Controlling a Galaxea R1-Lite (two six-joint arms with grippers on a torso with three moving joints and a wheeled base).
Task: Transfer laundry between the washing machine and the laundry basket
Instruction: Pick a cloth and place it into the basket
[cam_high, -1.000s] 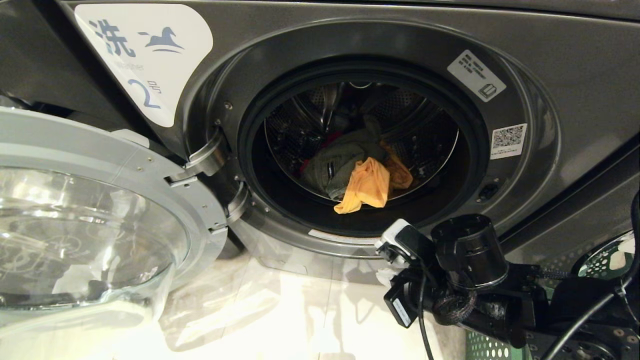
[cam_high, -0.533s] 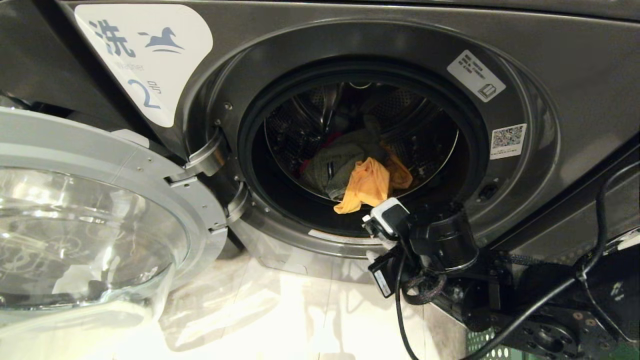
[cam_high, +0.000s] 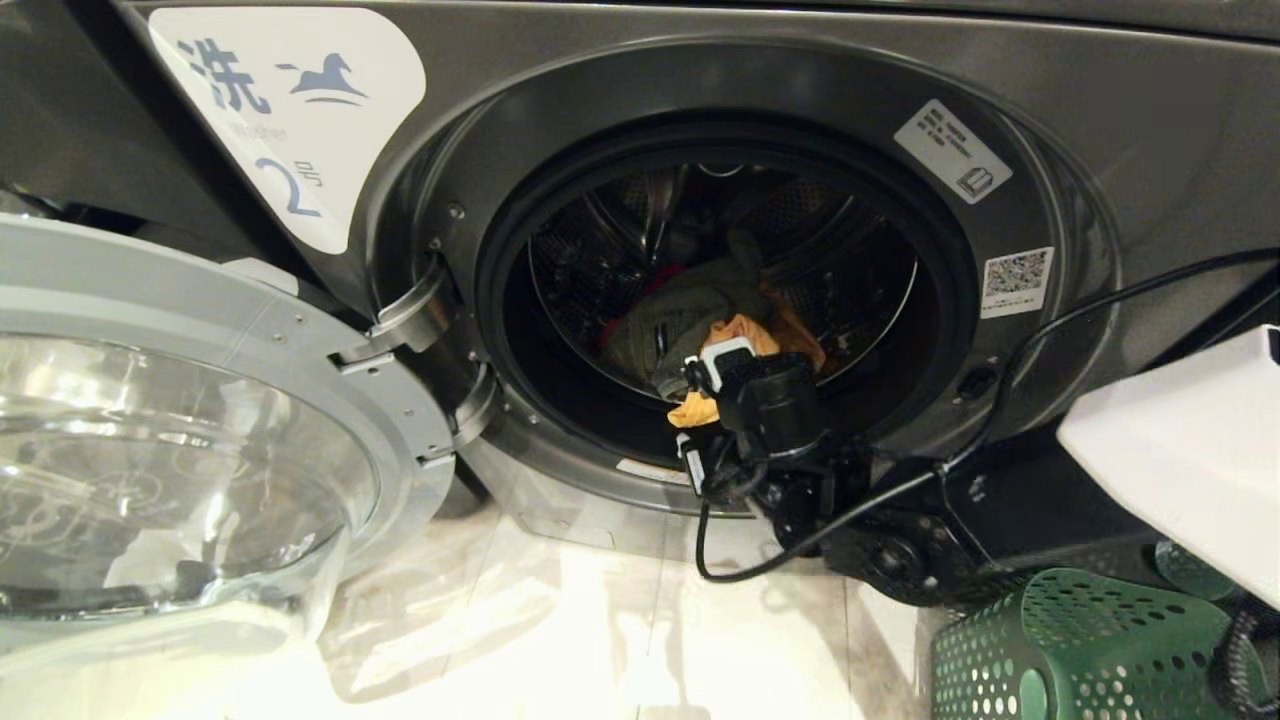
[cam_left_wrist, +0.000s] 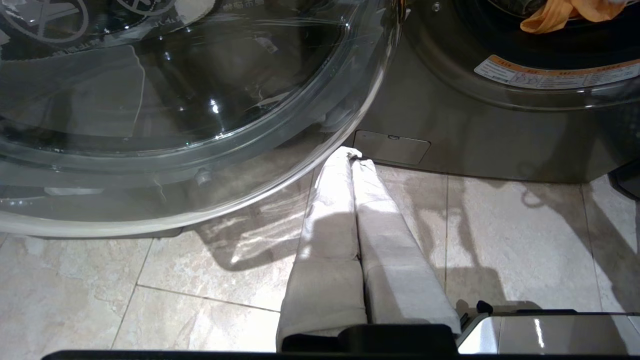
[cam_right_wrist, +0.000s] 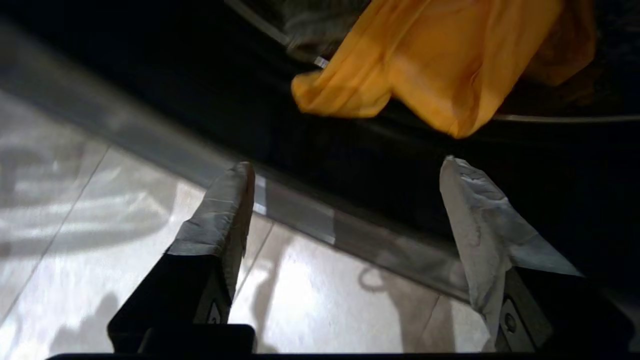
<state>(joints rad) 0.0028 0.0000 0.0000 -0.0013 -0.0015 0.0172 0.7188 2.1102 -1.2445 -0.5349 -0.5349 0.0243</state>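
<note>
At the washing machine's (cam_high: 640, 90) open drum, the head view shows the right tool (cam_high: 715, 375) before an orange garment (cam_high: 790, 345), soft and likely light; the left tool (cam_left_wrist: 355, 200) rests closed above the floor; the right wrist view shows padded fingers (cam_right_wrist: 222, 215) spread wide, the cloth's hanging fold looking easiest to pinch.

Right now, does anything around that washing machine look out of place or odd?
One thing: an orange cloth spills from the drum and droops over the front lip of the opening, instead of lying inside with the grey garment. The door stands wide open. Nothing looks damaged.
</note>
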